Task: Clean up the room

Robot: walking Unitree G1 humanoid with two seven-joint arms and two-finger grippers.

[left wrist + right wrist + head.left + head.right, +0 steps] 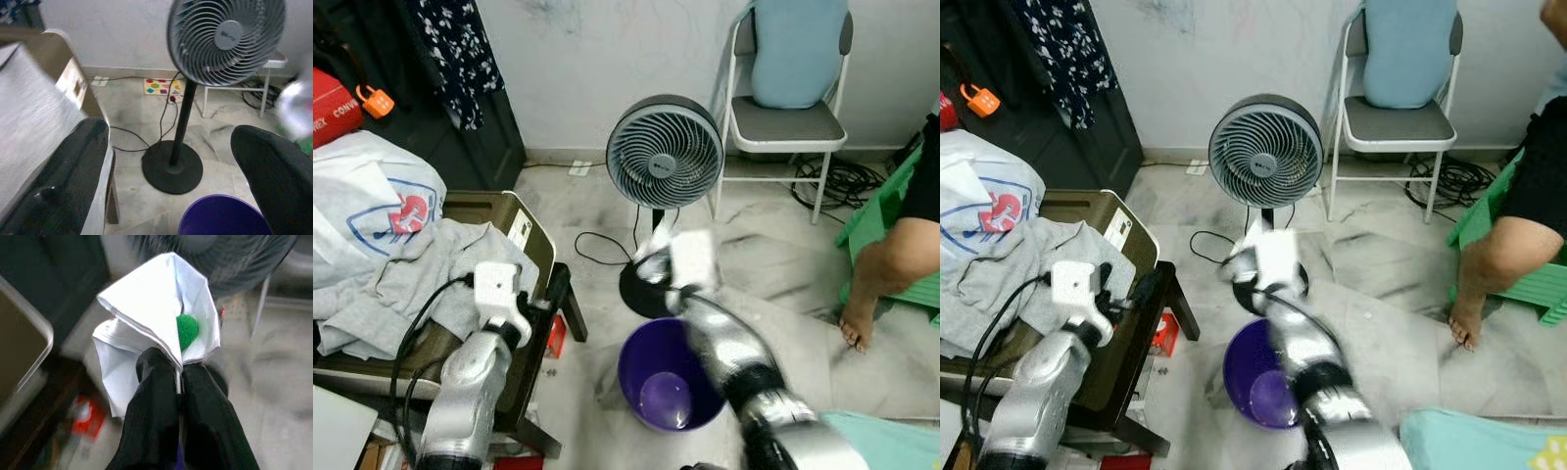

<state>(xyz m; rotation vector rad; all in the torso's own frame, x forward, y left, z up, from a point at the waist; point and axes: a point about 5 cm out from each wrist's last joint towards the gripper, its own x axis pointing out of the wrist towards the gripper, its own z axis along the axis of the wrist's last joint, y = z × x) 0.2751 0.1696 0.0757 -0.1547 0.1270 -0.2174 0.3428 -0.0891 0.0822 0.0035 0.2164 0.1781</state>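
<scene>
While its two black fingers pinch a crumpled white paper [146, 328] with a green spot, the right claw [178, 377] hangs above the round purple plastic bin [671, 377] on the floor beside the grey standing fan [664, 152]. The left claw [168, 171] gapes empty near the brown counter [524, 220].

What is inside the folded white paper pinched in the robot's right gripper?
A small green lump sits inside the folded white paper, held by the right gripper. The folds cover anything deeper.
</scene>
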